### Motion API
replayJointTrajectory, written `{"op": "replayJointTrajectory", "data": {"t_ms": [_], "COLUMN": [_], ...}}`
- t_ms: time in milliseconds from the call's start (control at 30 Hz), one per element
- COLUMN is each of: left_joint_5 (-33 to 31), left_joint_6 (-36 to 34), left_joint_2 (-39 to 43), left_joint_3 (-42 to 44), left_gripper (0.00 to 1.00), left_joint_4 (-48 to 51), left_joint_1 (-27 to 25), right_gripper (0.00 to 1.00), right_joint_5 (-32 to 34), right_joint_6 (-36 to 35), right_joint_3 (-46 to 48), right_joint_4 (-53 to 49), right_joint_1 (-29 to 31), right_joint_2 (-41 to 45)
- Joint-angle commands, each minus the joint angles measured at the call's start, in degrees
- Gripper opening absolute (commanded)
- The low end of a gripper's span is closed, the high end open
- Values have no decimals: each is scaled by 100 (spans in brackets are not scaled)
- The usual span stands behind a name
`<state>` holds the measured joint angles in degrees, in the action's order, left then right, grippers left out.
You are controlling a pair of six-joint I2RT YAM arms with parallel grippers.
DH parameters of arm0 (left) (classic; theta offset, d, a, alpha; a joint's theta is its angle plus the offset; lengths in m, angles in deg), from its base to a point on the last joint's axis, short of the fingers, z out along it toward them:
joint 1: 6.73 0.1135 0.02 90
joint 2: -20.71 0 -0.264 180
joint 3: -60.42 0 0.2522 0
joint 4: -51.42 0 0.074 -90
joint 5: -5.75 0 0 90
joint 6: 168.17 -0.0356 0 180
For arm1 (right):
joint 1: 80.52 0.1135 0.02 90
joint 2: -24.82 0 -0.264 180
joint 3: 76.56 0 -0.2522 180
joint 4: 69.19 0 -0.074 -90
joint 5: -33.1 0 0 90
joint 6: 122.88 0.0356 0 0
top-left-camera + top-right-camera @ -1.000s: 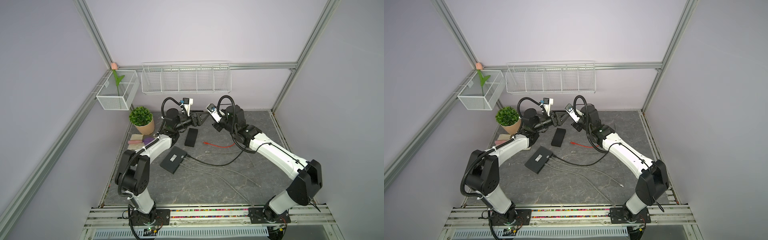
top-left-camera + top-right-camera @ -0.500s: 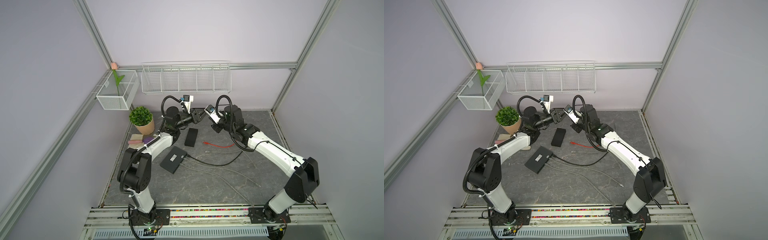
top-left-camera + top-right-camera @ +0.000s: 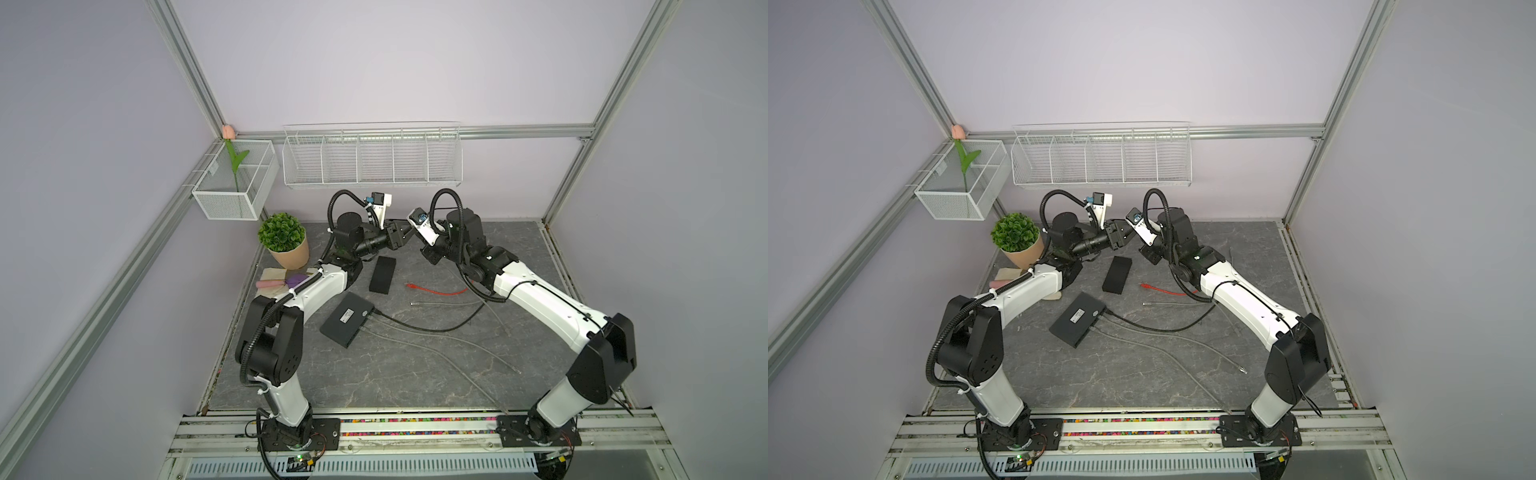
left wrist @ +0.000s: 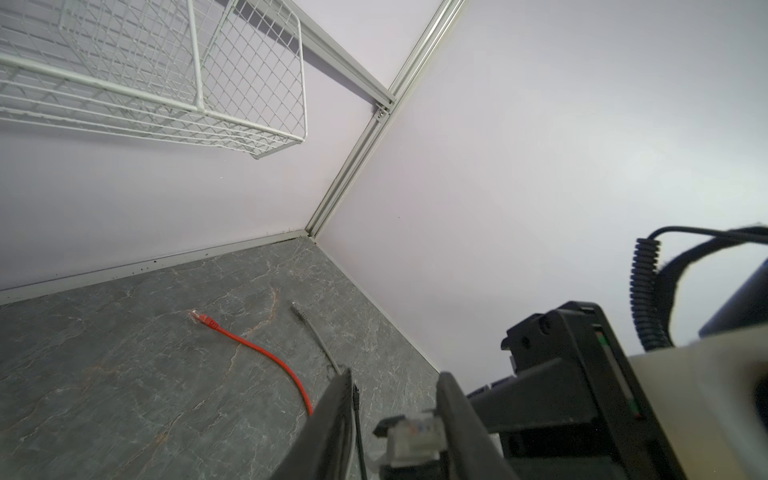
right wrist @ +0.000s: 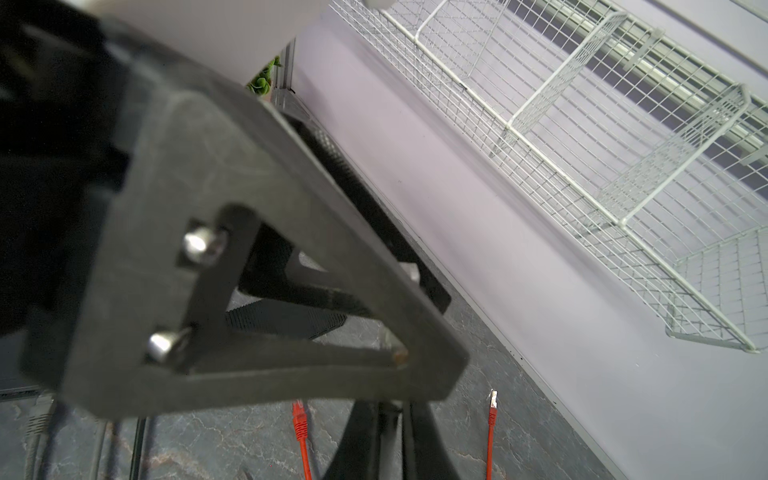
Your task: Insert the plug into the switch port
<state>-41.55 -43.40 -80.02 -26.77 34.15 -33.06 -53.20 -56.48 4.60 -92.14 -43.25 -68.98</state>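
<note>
A clear plug [image 4: 415, 432] on a thin grey cable [image 4: 358, 419] is held up above the back of the table. My right gripper [image 5: 392, 409] is shut on it from below. My left gripper [image 4: 395, 378] has its jaws on either side of the plug: one finger touches it and a narrow gap shows at the other. In both top views the left gripper [image 3: 404, 228] [image 3: 1124, 231] and the right gripper [image 3: 413, 239] meet tip to tip. The black switch [image 3: 348, 319] [image 3: 1077, 319] lies flat on the table nearer the front, with several cables plugged in.
A black block [image 3: 382, 274] lies under the left arm. A red cable [image 3: 436, 290] [image 4: 257, 351] and loose grey cables [image 3: 440, 345] cross the mat. A potted plant [image 3: 284, 239] stands at the back left. A wire basket [image 3: 372, 156] hangs on the back wall.
My left gripper's jaws have narrowed from wide open to close round the plug. Both grippers have drawn a little closer together at the back.
</note>
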Motion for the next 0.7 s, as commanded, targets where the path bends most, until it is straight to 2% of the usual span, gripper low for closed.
{"op": "replayJointTrajectory", "data": {"t_ms": [0, 300, 533, 567, 600, 667], "left_joint_5": [-65, -207, -179, -137, -83, 58], "left_joint_6": [-198, -269, -322, -319, -321, -339], "left_joint_2": [10, 154, 315, 323, 323, 320], "left_joint_3": [-222, -159, -79, -75, -74, -91], "left_gripper": [33, 15, 5, 1, 0, 0], "left_joint_4": [167, 307, 321, 293, 273, 273], "left_joint_1": [-44, -41, -40, -40, -41, -24], "right_gripper": [7, 7, 7, 7, 11, 41], "right_joint_5": [203, 650, 659, 616, 596, 461], "right_joint_6": [-28, -114, -113, -110, -115, -151], "right_joint_3": [-64, 64, 170, 205, 234, 312], "right_joint_4": [144, 275, 321, 316, 317, 215], "right_joint_1": [103, 146, 145, 146, 143, 120], "right_joint_2": [-78, -60, 1, 23, 49, 157]}}
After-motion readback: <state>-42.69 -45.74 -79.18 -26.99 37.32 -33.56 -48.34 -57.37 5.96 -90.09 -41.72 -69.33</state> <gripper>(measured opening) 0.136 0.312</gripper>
